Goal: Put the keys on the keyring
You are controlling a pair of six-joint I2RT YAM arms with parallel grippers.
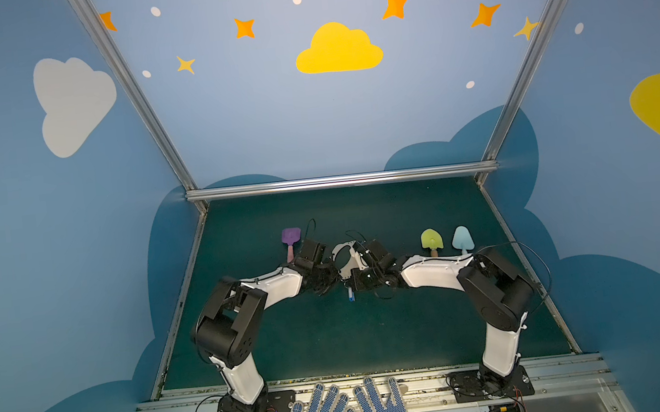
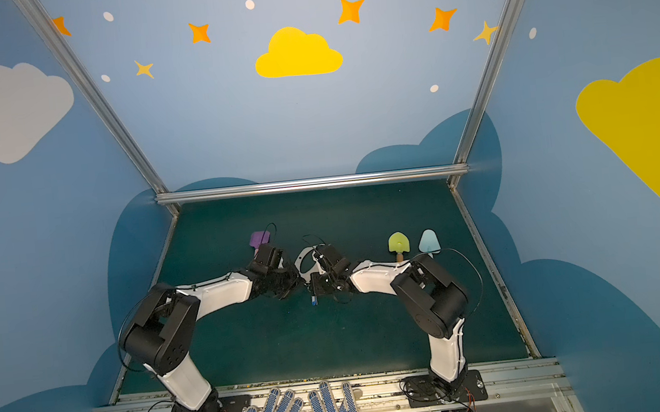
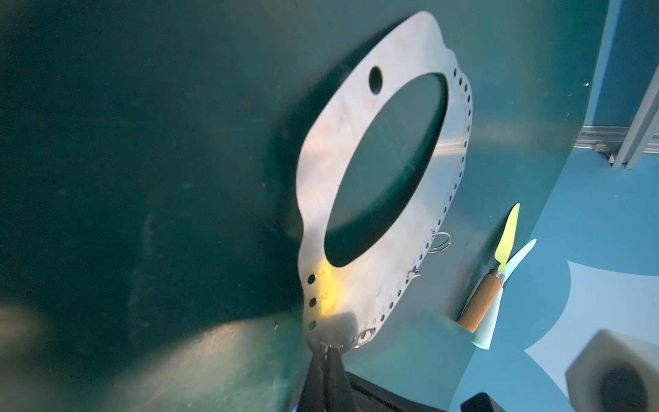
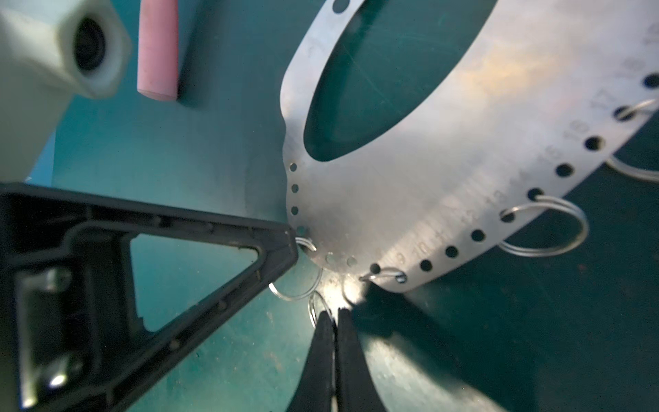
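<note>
Dark green matte mat (image 1: 334, 340), mid-scene: flat grey metal keyring (image 3: 356, 178) up on edge, rim dotted with small round holes, left gripper (image 3: 326, 352) pressed together on that rim, right gripper (image 4: 333, 314) pinching a thin wire ring (image 4: 313, 306) at the near edge. Blue-tagged keys (image 1: 350, 295) just on the near side of both grippers, hanging or lying unclear; threading apparently unfinished.

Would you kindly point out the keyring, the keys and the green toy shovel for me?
keyring (image 3: 321, 171): left wrist view, on the flat band beside the oval opening.
keys (image 1: 350, 295): in a top view, on the blue tag.
green toy shovel (image 1: 431, 239): in a top view, on its blade.
</note>
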